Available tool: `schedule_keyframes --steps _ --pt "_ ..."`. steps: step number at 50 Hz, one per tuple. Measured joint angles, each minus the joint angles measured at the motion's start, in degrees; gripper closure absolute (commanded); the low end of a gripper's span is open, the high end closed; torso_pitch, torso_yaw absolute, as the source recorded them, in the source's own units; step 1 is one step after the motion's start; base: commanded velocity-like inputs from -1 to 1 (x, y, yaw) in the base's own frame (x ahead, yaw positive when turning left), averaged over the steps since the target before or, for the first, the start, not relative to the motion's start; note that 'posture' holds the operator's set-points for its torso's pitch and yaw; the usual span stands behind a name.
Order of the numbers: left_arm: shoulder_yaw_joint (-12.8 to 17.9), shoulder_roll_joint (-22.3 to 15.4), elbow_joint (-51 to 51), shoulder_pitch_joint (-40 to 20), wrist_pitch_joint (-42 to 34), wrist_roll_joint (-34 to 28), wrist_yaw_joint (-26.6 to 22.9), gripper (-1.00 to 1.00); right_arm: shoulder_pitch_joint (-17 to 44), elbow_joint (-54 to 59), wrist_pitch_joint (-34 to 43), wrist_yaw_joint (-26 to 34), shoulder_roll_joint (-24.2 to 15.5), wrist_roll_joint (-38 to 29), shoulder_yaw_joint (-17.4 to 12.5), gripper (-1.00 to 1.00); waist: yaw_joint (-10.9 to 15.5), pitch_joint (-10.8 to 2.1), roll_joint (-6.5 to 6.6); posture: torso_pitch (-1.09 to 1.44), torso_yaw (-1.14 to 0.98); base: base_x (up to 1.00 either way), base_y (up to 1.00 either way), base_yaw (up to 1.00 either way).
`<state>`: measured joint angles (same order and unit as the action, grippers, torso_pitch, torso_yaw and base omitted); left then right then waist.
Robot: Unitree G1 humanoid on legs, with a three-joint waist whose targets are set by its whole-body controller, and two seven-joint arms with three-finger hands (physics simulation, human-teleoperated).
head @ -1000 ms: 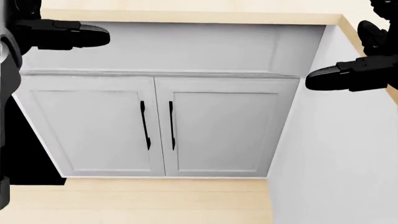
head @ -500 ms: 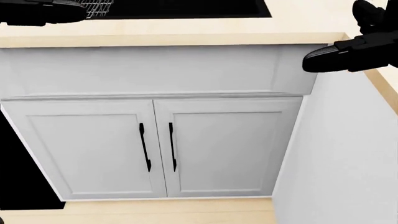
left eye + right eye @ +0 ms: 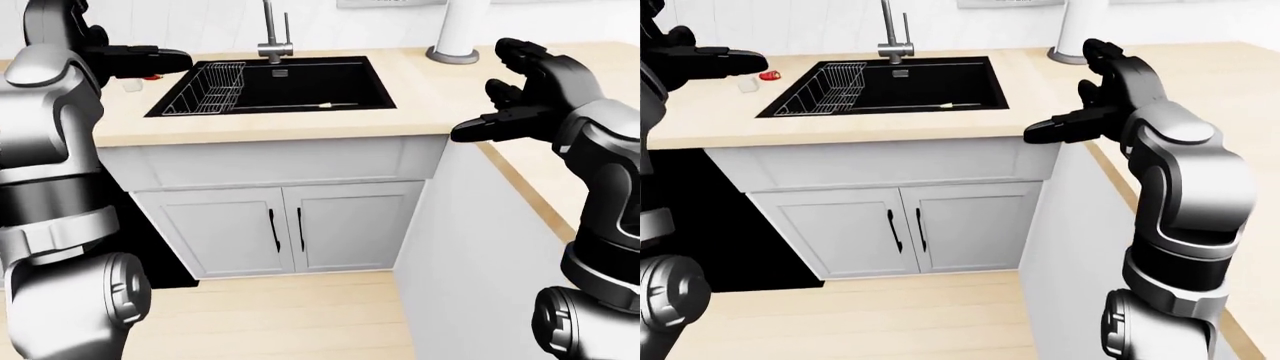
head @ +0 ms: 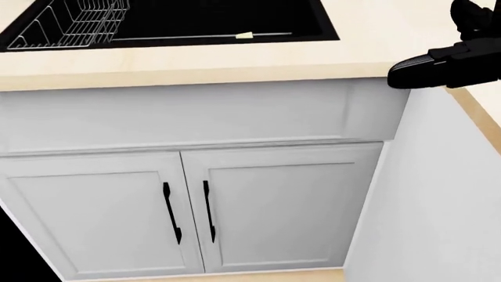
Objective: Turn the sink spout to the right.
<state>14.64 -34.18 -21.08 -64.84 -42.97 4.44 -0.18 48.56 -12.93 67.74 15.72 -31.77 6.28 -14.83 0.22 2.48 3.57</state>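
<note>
The sink faucet (image 3: 270,34) is a thin grey upright pipe at the top edge of the black sink (image 3: 300,75), set in a light wooden counter (image 3: 420,90). The top of its spout is cut off by the view's upper edge. My left hand (image 3: 165,60) is open and hovers over the counter to the left of the sink, apart from the faucet. My right hand (image 3: 490,112) is open and hovers over the counter's corner to the right of the sink. It also shows in the head view (image 4: 415,70).
A wire dish rack (image 3: 205,88) sits in the sink's left half, and a small pale item (image 4: 244,36) lies in the basin. A white cylinder (image 3: 462,30) stands at top right. Small red (image 3: 770,75) and white (image 3: 748,85) items lie left. Grey cabinet doors (image 3: 280,229) are below.
The head view has tilted up: the cabinet slid down the picture and the sink and rack came into view. My left hand has left the head view.
</note>
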Motion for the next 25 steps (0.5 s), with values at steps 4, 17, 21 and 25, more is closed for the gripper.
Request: schedule_keyframes --steps 4,17,21,25 --pt "-0.2 -1.2 -0.8 -1.1 -0.1 0.4 0.1 -1.0 0.7 -0.2 0.4 0.0 -0.5 0.2 -0.6 -1.0 0.2 -0.21 -1.98 0.0 0.0 0.23 0.0 0.0" --pt "-0.6 -3.0 -2.6 -1.0 0.3 2.7 -0.6 -1.0 1.3 0.3 1.4 -0.8 -1.2 -0.4 -1.0 -1.0 -0.4 0.17 -5.18 0.0 0.0 0.23 0.0 0.0" --pt "-0.2 -3.5 -2.0 -1.4 1.0 2.6 -0.1 -1.0 1.9 -0.7 1.2 -0.6 -1.6 -0.3 -1.2 -1.0 -0.6 0.36 -2.42 0.0 0.0 0.23 0.0 0.0" --pt "-0.1 -4.3 -2.0 -2.6 1.2 2.5 0.0 -1.0 2.2 -0.9 1.0 -0.3 -1.1 -0.1 -0.6 -1.0 -0.3 -0.02 -0.76 0.0 0.0 0.23 0.0 0.0"
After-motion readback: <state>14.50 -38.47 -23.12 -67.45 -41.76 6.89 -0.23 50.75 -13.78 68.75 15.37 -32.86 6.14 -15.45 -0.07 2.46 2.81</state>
